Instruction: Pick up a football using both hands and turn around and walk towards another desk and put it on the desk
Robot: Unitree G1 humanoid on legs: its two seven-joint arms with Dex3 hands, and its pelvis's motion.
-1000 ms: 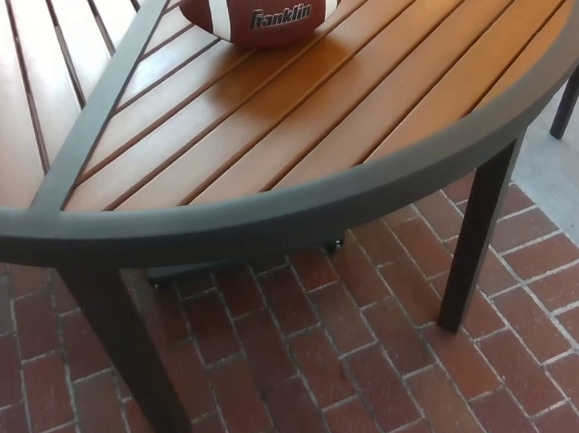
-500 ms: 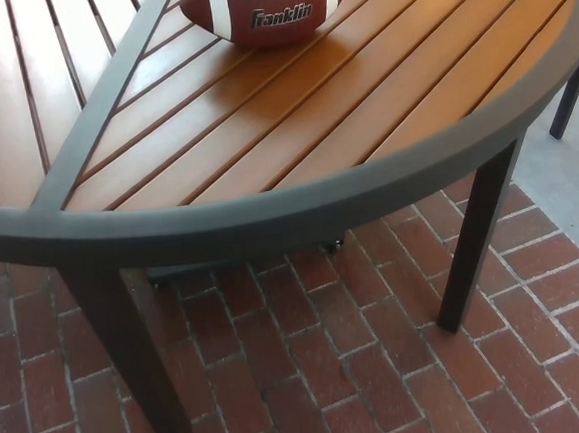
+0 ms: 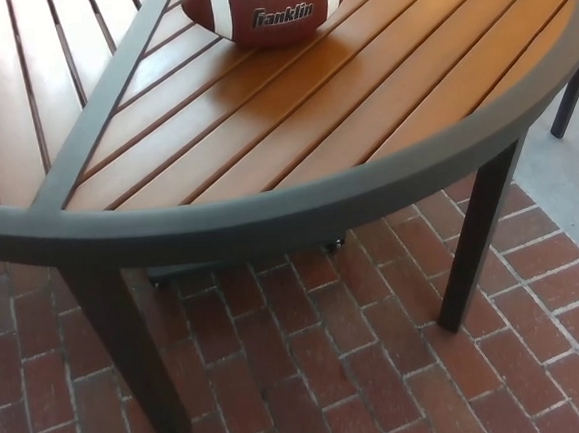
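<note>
- Sitting in the same places in the picture as half a second ago are the football (image 3: 271, 7) and the table's rim (image 3: 270, 218) together, a sign that the head camera is steady and the things themselves are staying put.
- Running across the left of the view is a dark crossbar (image 3: 100, 101), dividing the wooden slats (image 3: 360, 91) of the round table.
- Lying at the far, top-centre edge of the view, the football is resting on the slats with its long axis running left to right, laces up and its top cut off by the frame.
- Showing nowhere are the robot's hands, so neither can be judged nearer, and whether their fingers are apart or together cannot be told.
- Fitting equally a ball awaiting lifting or one already delivered, the scene is settling neither.
- Standing at right on the brick floor (image 3: 382, 370) is a dark table leg (image 3: 476, 232).
</note>
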